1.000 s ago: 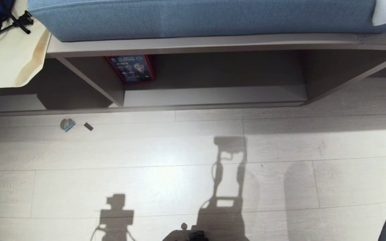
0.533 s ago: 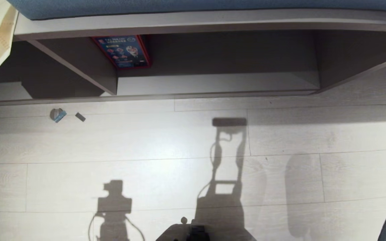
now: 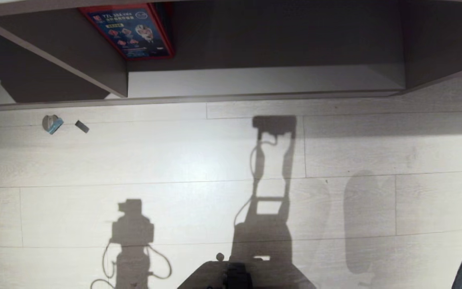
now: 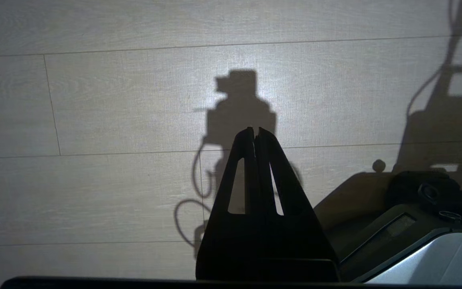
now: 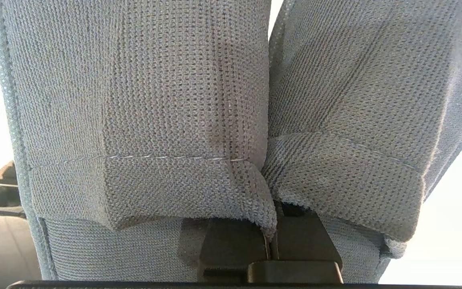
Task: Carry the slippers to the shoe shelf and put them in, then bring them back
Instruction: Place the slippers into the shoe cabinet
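Right pincer (image 5: 271,241) clamped tight on the slippers (image 5: 142,104); both grey-blue knit uppers pressed side by side, hemmed openings right over the black fingers, toes stretching away from the pincer and filling almost the whole wrist view; left pincer (image 4: 256,132) hanging beside the robot's base (image 4: 415,224), fingers together, gripping nothing, tips aimed at the pale plank floor (image 4: 114,100) with its own shadow just beyond them. Ahead in the head view, the shoe shelf (image 3: 255,82) low and wide, pale base board lit, upper part in shade; red-edged printed sheet (image 3: 128,30) leaning at the back toward the left; slanted divider panel (image 3: 66,60) closing that side. On the floor in front, off left: small round grey-and-blue scrap (image 3: 51,123) and a dark little chip (image 3: 82,126) just beside it; shadows of the robot across the boards; nothing between robot and shelf mouth. Compared with a second ago: whole view tipped downward; blue cushion and bench board gone from the top edge; shelf slid up the picture; more floor showing.
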